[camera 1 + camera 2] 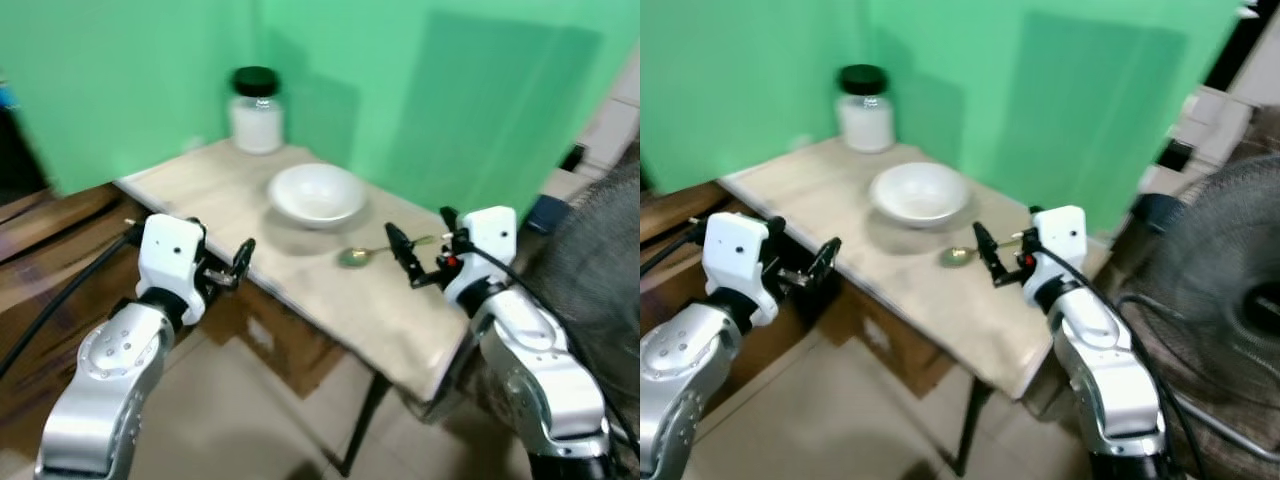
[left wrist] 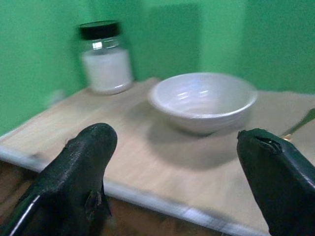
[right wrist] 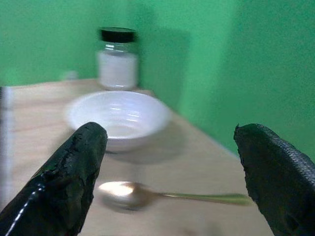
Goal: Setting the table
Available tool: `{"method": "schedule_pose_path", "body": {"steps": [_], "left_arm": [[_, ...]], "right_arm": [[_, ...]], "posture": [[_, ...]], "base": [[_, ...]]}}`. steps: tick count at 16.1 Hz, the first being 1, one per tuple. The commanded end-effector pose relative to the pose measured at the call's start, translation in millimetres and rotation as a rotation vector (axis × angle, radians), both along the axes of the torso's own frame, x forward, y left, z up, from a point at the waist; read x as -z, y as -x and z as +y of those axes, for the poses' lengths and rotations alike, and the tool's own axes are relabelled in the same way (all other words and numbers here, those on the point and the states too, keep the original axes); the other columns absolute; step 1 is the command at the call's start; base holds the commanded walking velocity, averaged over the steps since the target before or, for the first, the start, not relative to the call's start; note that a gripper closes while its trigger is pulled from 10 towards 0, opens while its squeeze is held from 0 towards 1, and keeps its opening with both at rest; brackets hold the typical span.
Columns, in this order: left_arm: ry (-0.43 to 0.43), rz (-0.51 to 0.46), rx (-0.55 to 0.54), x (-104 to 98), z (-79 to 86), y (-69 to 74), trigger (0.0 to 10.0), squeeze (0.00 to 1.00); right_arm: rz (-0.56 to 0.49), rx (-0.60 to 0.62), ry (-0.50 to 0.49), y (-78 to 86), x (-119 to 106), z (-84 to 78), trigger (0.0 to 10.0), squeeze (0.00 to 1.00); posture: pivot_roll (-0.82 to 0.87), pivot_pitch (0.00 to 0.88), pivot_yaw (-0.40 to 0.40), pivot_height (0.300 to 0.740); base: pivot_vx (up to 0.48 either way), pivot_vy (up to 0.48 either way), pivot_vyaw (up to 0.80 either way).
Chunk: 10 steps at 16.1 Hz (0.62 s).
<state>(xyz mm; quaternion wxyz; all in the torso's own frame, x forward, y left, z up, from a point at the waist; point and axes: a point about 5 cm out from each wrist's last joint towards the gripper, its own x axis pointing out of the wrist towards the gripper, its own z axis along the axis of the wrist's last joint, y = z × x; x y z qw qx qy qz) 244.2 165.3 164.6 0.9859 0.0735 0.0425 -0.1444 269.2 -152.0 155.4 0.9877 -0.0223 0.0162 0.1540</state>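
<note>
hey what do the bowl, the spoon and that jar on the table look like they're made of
Bowl: glazed white ceramic, judging by its glossy highlights and faint ridges.
Spoon: polished metal, gold-toned, with a mirror-like sheen.
Jar: clear glass, probably, with bright reflections, white contents and a black lid, likely plastic.

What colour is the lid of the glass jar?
Black lid on the glass jar of white powder, clearest in the left wrist view.

Both silver arms are reaching forward, left gripper [image 1: 228,268] and right gripper [image 1: 403,254] each holding fingers spread wide apart, nothing sitting between them.
</note>
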Motion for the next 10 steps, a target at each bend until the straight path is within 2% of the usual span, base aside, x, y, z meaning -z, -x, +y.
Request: {"method": "schedule_pose_path", "body": {"steps": [1, 7, 8, 10], "left_arm": [[-0.01, -0.011, 0.009, -3, -1.1, -0.8, 10.0, 0.0], [-0.022, 0.0, 0.043, -1, -3.6, -0.6, 10.0, 0.0], [-0.001, -0.009, 0.055, -1, -5.4, 0.3, 10.0, 0.0], [-0.024, 0.013, 0.099, 0, -7.5, 3.1, 10.0, 0.0]], "right_arm": [[-0.008, 0.014, 0.012, -1.9, -2, -4.0, 10.0, 0.0], [-0.01, 0.028, 0.027, -0.9, -3, -8.9, 10.0, 0.0], [-0.017, 0.012, 0.04, -2.1, -4, -10.2, 10.0, 0.0], [-0.024, -0.016, 0.063, -6.5, -9, -15.8, 10.0, 0.0]], "posture": [[0.15, 0.0, -0.024, 0.74], [0.14, 0.0, -0.02, 0.74], [0.14, 0.0, -0.022, 0.74], [0.15, 0.0, -0.026, 0.74]], "base": [[0.352, 0.0, 0.0], [0.349, 0.0, 0.0], [0.0, 0.0, 0.0], [0.0, 0.0, 0.0]]}}
